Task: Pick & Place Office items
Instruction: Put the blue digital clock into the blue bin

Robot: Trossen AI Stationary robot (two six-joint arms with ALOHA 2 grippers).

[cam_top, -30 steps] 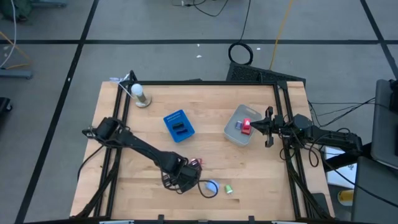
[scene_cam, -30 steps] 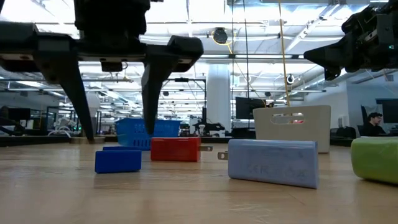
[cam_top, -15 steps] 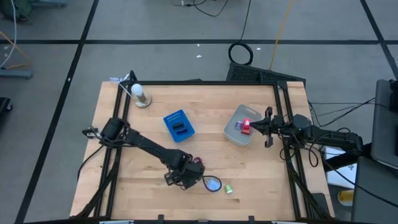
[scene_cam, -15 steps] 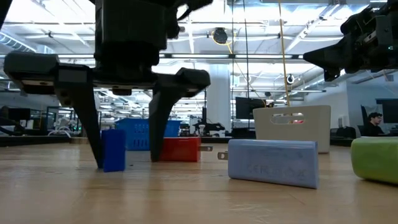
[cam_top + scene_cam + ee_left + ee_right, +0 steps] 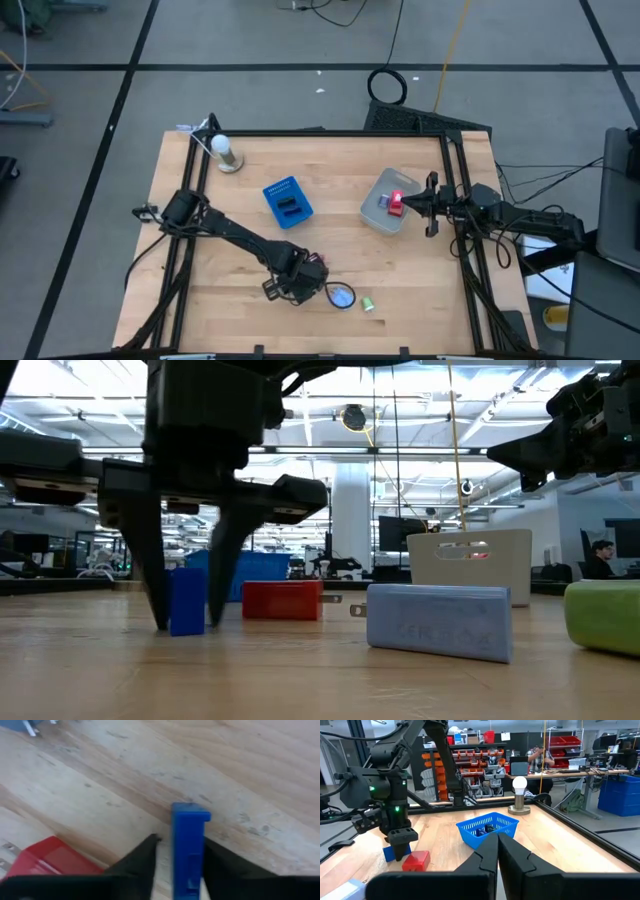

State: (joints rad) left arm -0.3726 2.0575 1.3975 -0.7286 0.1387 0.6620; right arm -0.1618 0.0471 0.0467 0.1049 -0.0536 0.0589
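Observation:
A dark blue block (image 5: pixel 187 600) stands upright on the wood near the table's front, beside a red block (image 5: pixel 282 600). My left gripper (image 5: pixel 187 625) points down over it, open, with one finger on each side of the block (image 5: pixel 187 850). A light blue block (image 5: pixel 440 620) and a green piece (image 5: pixel 605 615) lie on the table farther right. My right gripper (image 5: pixel 432 205) waits shut at the right edge, level, beside the clear tub (image 5: pixel 380 212). My left gripper comes from above, fingers pointing down on either side of the upright dark blue block. One finger lies against the block's side (image 5: pixel 201 855). The other finger (image 5: pixel 147 857) stands a small gap off the opposite side. The block's lower end rests on the table.
A blue tray (image 5: pixel 287 201) sits at mid-table, holding dark pieces. The clear tub holds a red item (image 5: pixel 396 203). A bulb on a stand (image 5: pixel 227 152) is at the far left corner. Black frame rails (image 5: pixel 462 240) run along the table's sides.
My left gripper has sunk toward the table and shifted a little toward its right edge, and its fingers have drawn closer together around the dark blue block. That block lay flat a second ago and now stands on end between the fingers.

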